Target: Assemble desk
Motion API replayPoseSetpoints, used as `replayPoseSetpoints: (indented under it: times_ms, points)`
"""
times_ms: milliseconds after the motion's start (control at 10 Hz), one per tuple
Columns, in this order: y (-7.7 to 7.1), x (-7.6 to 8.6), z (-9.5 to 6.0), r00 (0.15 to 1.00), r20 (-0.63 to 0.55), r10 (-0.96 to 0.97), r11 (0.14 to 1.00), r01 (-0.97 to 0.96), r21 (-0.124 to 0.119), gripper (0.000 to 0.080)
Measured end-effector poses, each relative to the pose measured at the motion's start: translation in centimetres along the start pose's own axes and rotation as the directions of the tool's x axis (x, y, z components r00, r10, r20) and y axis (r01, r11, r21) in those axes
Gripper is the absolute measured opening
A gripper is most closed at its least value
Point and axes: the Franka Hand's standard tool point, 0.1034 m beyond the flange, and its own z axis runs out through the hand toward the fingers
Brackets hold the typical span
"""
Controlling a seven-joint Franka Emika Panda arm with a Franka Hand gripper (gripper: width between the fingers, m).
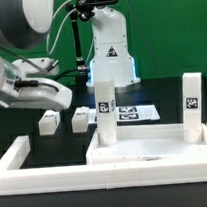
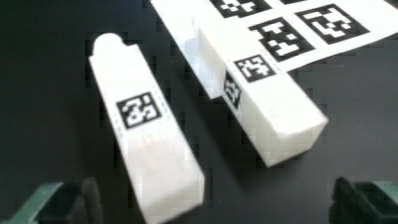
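While 2 legs (image 1: 105,109) already stand upright on the desk top (image 1: 145,157) at 5 o'clock of ext. view, 2 leg blocks (image 2: 151,130) lie loose on worktop (image 2: 45,80) at 9 o'clock; hand (image 2: 214,200) hovers above them, spread apart, empty, so approx half done

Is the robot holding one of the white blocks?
No, the end effector is open with nothing between its fingers, and the two leg blocks lie loose on the table.

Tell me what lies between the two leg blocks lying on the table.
A corner of the white marker sheet: the wrist view shows it and bare dark table between one leg block and the other leg block.
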Motion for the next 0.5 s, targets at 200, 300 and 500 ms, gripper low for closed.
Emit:
replayPoseSetpoints:
  times_ms: [200,300,500]
  points:
    - [-0.1,-0.1,0.4,1.0,-0.004,-0.003,1.0,0.003,-0.003,0.0648]
    - [-0.1,-0.1,0.5,1.0,-0.004,-0.003,1.0,0.003,-0.002,0.0648]
    - [-1.1,0.4,0.8,0.999,-0.049,-0.019,1.0,0.018,-0.021,0.0648]
